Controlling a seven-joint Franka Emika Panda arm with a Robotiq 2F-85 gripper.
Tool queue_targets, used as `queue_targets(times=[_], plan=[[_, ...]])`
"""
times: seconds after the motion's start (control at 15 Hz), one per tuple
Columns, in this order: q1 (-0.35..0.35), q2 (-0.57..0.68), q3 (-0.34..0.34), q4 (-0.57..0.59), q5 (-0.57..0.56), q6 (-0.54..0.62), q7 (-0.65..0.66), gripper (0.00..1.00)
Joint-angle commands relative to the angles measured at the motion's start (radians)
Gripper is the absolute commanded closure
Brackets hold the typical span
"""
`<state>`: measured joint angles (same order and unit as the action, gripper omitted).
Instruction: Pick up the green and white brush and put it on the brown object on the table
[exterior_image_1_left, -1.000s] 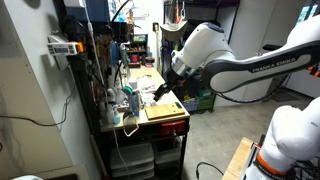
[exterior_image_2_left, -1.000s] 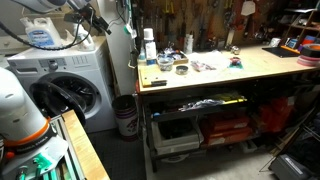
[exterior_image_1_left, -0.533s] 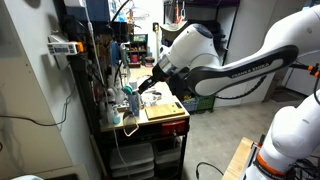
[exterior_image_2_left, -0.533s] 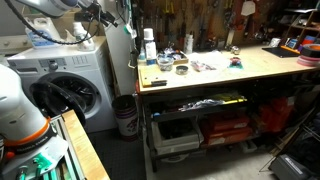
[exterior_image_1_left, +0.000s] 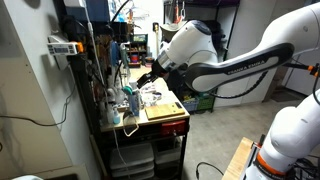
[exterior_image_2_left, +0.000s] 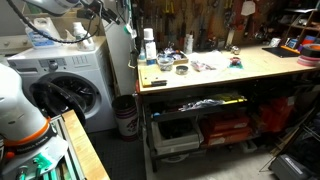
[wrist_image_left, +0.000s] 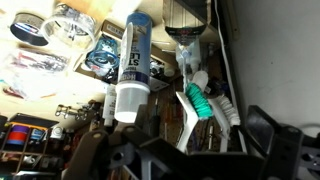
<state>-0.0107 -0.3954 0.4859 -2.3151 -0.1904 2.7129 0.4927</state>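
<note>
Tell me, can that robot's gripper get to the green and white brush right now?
Probably yes: the gripper hangs just off the bench's left end, and the wrist view shows the brush uncovered just ahead. A tall bottle standing nearby could crowd the approach.
</note>
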Motion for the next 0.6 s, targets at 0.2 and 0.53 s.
queue_targets(times=[0.2, 0.53], plan=[[-0.189, 0.049, 0.125, 0.081, -0.229, 0.096, 0.181, 0.00], [-0.326, 0.099, 0.241, 0.140, -0.387, 0.154, 0.286, 0.00]])
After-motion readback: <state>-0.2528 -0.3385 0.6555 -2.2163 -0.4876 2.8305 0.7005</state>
